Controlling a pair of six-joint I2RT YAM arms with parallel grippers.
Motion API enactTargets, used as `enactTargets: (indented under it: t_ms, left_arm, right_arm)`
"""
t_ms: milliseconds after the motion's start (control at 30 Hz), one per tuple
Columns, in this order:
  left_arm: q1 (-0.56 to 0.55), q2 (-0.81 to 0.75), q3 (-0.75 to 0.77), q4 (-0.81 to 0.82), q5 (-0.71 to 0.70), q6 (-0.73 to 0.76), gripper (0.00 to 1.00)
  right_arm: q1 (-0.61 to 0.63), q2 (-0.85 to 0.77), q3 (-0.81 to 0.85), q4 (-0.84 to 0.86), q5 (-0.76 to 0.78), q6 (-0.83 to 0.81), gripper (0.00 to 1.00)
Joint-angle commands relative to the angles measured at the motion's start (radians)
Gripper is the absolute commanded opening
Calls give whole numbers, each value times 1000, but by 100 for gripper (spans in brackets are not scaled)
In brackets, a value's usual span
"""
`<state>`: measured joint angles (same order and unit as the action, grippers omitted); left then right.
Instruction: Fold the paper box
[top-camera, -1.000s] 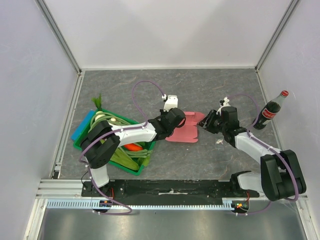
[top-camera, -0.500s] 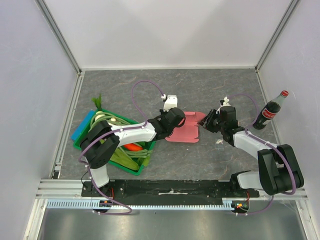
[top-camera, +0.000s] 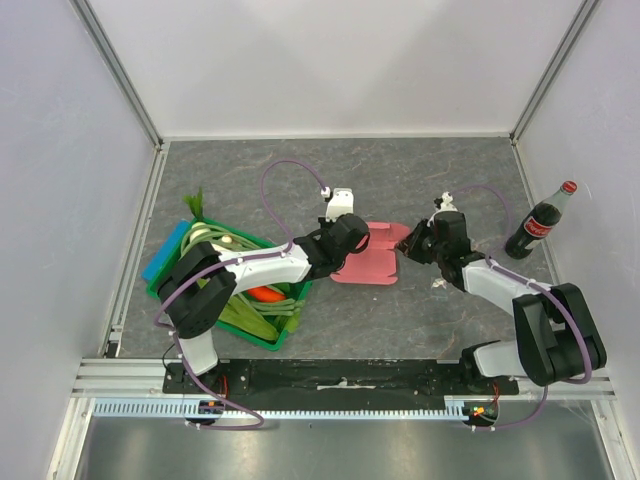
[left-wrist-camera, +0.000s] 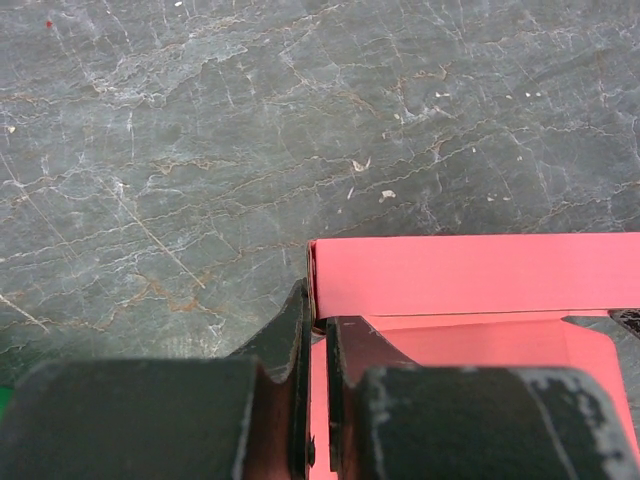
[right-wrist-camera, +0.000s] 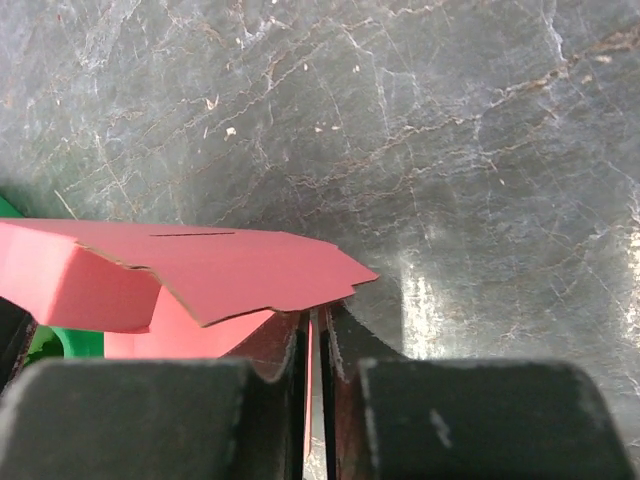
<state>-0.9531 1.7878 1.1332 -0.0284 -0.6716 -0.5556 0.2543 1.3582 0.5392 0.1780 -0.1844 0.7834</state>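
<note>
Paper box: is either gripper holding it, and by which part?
Both hold the paper box. The left gripper pinches a raised flap at its left end; the right gripper pinches a thin flap edge on its right side.

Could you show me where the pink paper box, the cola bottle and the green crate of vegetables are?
paper box (top-camera: 368, 268), overhead view, on its flat pink middle panel.
cola bottle (top-camera: 537, 225), overhead view, on its red label.
green crate (top-camera: 285, 332), overhead view, on its near right wall.
</note>
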Motion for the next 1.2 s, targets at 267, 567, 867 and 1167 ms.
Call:
enactTargets:
  t_ms: [267, 567, 867, 1167]
  left_arm:
    - [-1, -2, 36, 71, 1, -10, 2]
    - [-1, 12, 31, 90, 17, -12, 2]
    - [74, -24, -90, 211, 95, 132, 2]
    - [93, -67, -170, 379, 213, 382, 2]
  right_arm:
    - [148, 37, 130, -37, 128, -61, 2]
    - [192, 162, 166, -4, 115, -108, 8]
    - [131, 18, 324, -438, -8, -356, 46]
    - [120, -35, 571, -804, 95, -611, 48]
